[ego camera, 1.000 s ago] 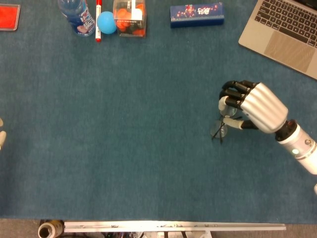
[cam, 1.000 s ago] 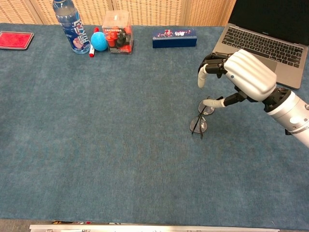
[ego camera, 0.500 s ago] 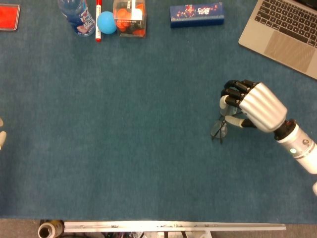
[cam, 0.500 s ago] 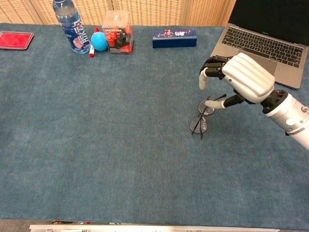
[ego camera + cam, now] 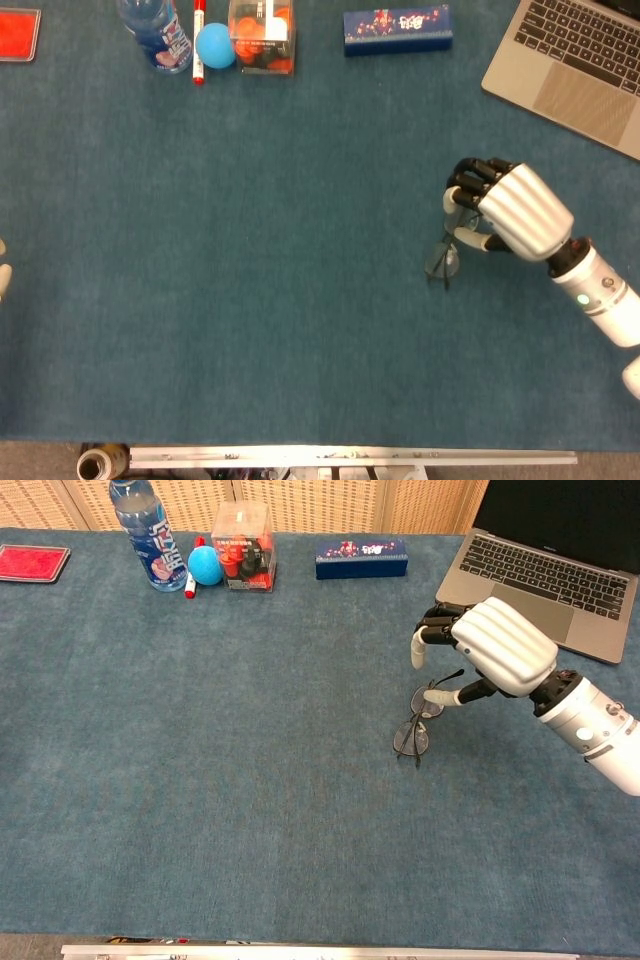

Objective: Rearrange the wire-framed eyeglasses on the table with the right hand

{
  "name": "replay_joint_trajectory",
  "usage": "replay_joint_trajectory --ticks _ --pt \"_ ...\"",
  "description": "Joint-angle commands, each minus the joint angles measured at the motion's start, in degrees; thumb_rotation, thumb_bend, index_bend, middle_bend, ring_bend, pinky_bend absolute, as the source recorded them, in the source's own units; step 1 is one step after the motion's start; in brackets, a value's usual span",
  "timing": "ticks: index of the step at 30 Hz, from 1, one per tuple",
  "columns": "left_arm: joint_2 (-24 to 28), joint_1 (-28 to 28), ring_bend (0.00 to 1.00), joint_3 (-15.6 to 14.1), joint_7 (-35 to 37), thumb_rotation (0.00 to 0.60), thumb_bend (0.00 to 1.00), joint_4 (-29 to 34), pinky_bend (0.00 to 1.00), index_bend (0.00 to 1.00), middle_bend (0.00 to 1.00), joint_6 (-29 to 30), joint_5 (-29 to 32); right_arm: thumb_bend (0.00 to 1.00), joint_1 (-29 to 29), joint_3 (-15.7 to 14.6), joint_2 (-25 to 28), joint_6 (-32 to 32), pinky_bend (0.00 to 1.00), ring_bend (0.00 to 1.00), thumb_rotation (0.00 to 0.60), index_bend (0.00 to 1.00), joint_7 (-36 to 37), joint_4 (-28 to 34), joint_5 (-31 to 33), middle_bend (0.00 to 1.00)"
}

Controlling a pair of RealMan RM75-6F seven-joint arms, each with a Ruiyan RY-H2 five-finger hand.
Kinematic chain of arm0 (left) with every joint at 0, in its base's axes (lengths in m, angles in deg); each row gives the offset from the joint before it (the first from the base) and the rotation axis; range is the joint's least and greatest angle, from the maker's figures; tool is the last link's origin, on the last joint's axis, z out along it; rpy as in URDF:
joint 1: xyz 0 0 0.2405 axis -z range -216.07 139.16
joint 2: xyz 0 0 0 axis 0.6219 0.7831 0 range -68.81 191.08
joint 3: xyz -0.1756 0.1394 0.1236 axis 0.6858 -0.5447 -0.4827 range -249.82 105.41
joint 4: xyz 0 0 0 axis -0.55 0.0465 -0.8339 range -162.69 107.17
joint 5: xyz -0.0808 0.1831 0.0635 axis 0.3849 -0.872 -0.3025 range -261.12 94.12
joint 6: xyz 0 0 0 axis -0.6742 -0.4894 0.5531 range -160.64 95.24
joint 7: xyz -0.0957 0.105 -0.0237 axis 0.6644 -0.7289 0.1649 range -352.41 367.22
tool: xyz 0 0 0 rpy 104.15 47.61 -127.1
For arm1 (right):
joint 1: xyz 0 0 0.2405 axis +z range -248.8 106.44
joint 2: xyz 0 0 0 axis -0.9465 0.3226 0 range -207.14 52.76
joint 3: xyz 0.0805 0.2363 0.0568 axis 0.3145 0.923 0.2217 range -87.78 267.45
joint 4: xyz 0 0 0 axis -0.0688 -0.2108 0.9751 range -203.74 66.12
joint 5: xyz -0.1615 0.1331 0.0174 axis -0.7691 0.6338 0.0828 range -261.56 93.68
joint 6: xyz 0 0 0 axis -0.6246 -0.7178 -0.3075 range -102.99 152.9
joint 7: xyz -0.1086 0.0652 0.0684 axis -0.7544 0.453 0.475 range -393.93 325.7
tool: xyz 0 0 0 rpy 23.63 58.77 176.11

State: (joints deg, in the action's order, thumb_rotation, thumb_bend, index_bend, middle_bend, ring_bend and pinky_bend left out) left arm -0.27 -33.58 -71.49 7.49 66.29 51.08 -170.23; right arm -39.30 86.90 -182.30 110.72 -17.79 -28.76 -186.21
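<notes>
- The wire-framed eyeglasses (image 5: 418, 720) lay on the blue table cloth (image 5: 250, 780), left of the laptop (image 5: 545, 570).
- They looked light, thin and easy to bend; I would take the frame, not the lenses.
- The right hand (image 5: 490, 650) hovered over them, fingers (image 5: 432, 632) curled, thumb near the frame; whether it held them was not clear.
- A clear box (image 5: 243, 545) held red and black items.

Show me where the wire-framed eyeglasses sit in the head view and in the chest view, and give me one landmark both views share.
Head view: the eyeglasses lie right of centre on the blue cloth, just left of the right hand.
Chest view: the eyeglasses lie right of centre, below and left of the right hand.
Shared landmark: the laptop at the upper right.
</notes>
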Motion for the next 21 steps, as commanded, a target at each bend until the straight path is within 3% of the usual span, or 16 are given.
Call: replay_joint_trajectory --ticks 1,21 --pt "0.0 0.0 0.31 0.0 0.1 0.6 0.28 0.0 0.46 0.51 0.49 0.0 0.0 0.09 0.1 0.2 -0.6 -0.4 0.56 0.34 0.6 0.55 0.2 -1.2 0.4 0.52" --pt "0.1 0.0 0.31 0.0 0.2 0.6 0.28 0.0 0.46 0.51 0.49 0.1 0.0 0.09 0.0 0.1 -3.4 -1.6 0.56 0.34 0.6 0.55 2.0 -7.2 2.2 0.52"
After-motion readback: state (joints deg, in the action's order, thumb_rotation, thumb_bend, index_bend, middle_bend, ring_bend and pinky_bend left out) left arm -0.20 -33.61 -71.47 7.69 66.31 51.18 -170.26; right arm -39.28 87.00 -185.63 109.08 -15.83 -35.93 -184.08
